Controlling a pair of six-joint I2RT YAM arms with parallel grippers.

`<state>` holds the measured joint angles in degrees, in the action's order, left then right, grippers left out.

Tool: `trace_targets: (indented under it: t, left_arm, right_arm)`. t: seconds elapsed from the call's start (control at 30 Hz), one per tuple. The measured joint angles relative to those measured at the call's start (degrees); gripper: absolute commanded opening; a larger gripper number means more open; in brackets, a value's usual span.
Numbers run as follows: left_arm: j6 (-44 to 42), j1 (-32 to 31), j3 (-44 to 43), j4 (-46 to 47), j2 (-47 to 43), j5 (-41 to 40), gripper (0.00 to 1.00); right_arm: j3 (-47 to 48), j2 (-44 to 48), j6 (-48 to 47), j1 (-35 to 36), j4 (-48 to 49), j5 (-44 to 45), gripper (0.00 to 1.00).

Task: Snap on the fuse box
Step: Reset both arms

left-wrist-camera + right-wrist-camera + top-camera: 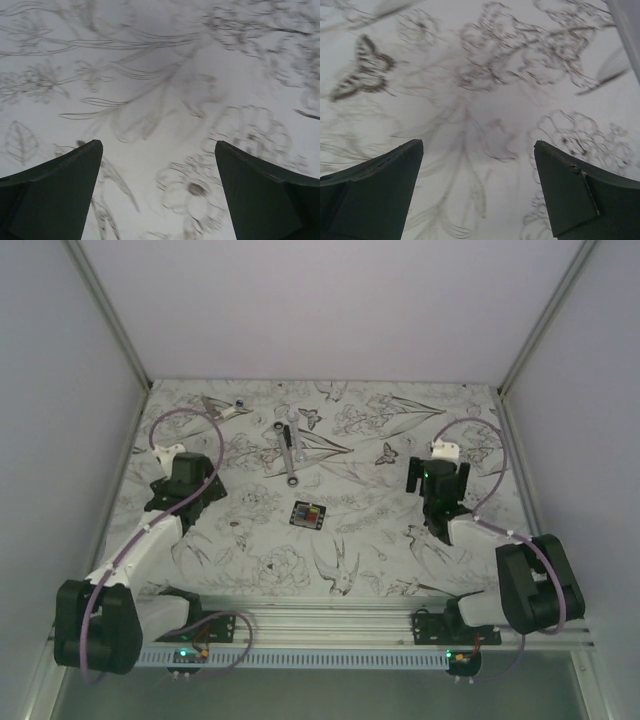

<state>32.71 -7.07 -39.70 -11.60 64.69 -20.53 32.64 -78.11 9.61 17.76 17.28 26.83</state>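
Note:
The fuse box (307, 514) is a small black square box with red, yellow and blue fuses on its top face, lying on the patterned table (330, 455) midway between the arms. My left gripper (172, 455) is to its left, apart from it, open and empty; in the left wrist view (159, 145) only the printed cloth shows between its jaws. My right gripper (441, 452) is to the box's right, also open and empty, over bare cloth in the right wrist view (479, 144). The fuse box shows in neither wrist view.
A grey metal bar (290, 452) with ringed ends lies behind the fuse box. A small part (224, 408) lies at the back left. White walls close in the table on three sides. An aluminium rail (330, 625) runs along the near edge.

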Motion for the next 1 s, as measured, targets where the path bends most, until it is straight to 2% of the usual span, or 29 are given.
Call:
trace_targets:
  t: [0.17,0.27,0.37,0.5,0.67,0.83,1.0]
  left_arm:
    - [-7.45,5.84,9.62,12.15,0.44,-2.38,1.00]
    - [-11.65,6.60,15.50,20.57,0.39,-2.60,1.00]
    - [-15.15,6.62,17.57,25.33,0.94,-2.45,1.00]
    - [-19.04,6.69,17.49,33.88,5.46,-0.07,1.00]
    - [-22.49,6.69,16.92,38.66,11.93,4.79,1.00]
    - [-25.53,6.69,15.76,41.13,13.38,11.65,1.00]
    - [-27.47,6.71,15.58,46.58,15.41,14.10,1.00]
  right_arm:
    - [-11.63,-0.46,-4.33,-3.48,16.68,2.73,0.99]
    - [-16.61,-1.11,-6.51,-4.83,26.45,1.55,0.99]
    - [-21.22,-2.36,-7.74,-6.01,36.83,-0.76,0.99]
    - [-20.24,-5.01,-7.89,-10.38,40.72,-8.70,0.99]
    - [-18.36,-7.72,-7.45,-14.73,42.64,-17.62,1.00]
    - [-18.32,-7.74,-7.45,-14.91,42.99,-21.49,0.99]
    - [-18.32,-7.76,-7.45,-14.91,43.01,-22.75,1.00]
